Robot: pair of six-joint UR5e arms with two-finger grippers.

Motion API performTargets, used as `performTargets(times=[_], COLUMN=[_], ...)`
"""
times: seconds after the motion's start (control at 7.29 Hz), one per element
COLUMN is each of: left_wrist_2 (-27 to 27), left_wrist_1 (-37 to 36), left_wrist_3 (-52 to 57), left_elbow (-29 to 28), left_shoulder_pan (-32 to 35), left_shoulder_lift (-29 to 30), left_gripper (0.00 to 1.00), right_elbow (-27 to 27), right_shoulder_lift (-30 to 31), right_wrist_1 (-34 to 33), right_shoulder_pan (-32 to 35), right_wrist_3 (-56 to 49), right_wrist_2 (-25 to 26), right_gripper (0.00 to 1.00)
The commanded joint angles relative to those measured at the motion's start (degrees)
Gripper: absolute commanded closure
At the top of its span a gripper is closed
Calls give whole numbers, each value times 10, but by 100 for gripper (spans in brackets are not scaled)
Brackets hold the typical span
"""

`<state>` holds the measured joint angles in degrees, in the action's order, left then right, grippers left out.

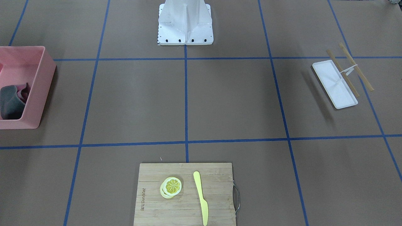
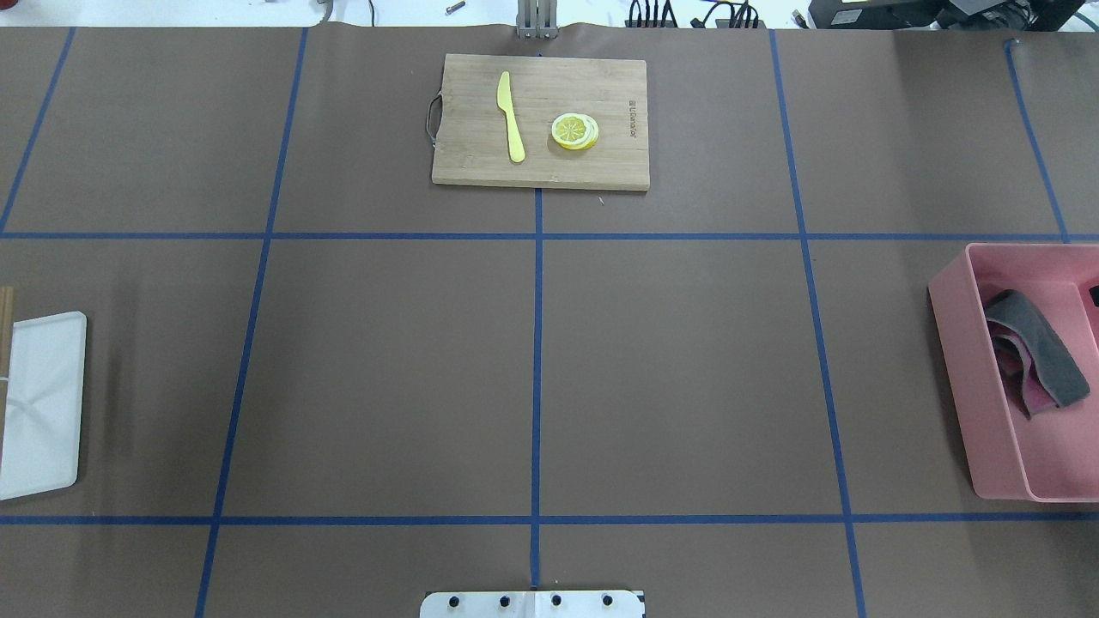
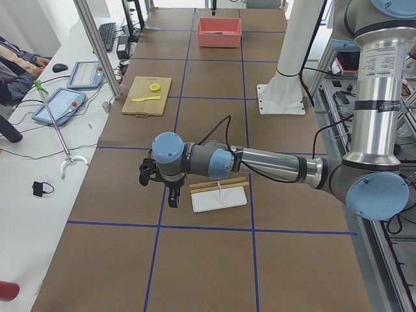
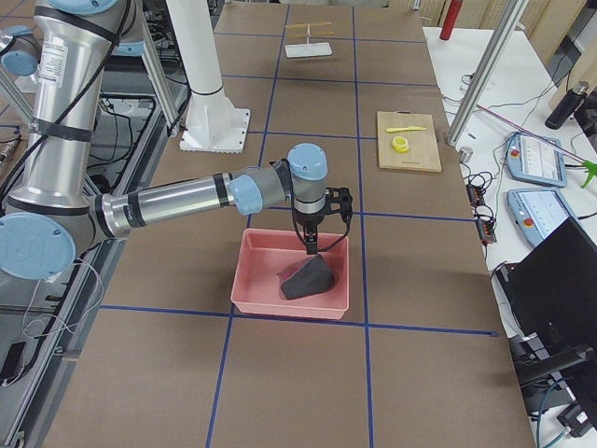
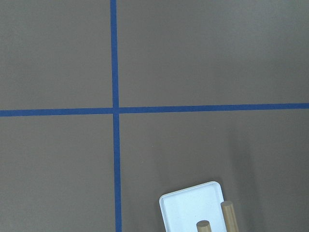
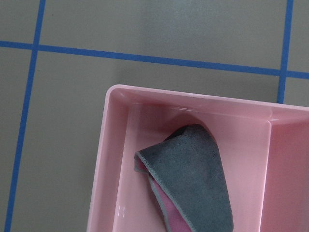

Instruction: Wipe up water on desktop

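Desktop [image 2: 386, 378] matte brown, blue-taped; folded grey-pink cloth [image 2: 1039, 356].

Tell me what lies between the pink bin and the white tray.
Nothing: in the overhead view only bare desktop, crossed by blue tape lines, stretches between the bin and the tray.

Brown ground, blue grid, spots of pink, yellow and white
The matte brown desktop [image 2: 386, 369] is crossed by a grid of thin blue tape lines [image 2: 537, 343]; pink plastic bin [image 2: 966, 369]; folded grey cloth [image 6: 198, 174] with pink underside; pale bamboo cutting board [image 2: 481, 167]; yellow plastic knife [image 2: 511, 116]; yellow, white-rimmed lemon slices [image 2: 573, 131]; white rectangular tray [image 2: 43, 403]; tan wooden sticks [image 1: 356, 67]
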<state>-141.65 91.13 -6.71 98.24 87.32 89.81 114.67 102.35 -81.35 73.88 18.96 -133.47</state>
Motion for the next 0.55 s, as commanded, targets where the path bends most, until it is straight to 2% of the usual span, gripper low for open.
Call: performTargets(times=[0.0,0.27,0.41], left_wrist_2=[-2,-2,-2], left_wrist_1=[1,4,24], left_wrist_3=[-1,1,1], left_elbow=[13,18,19], left_shoulder_pan=[0,-3,-5], left_shoulder_lift=[-6,-13,-21], left_gripper=[2,2,2], right_elbow=[-24,-26,-45], right_shoulder_lift=[-19,-43,-57], right_wrist_1=[24,22,23], right_shoulder_pan=[-14,-14,-20], right_wrist_3=[2,3,4], right_wrist_2=[-1,-1,-3], right_gripper=[0,0,0])
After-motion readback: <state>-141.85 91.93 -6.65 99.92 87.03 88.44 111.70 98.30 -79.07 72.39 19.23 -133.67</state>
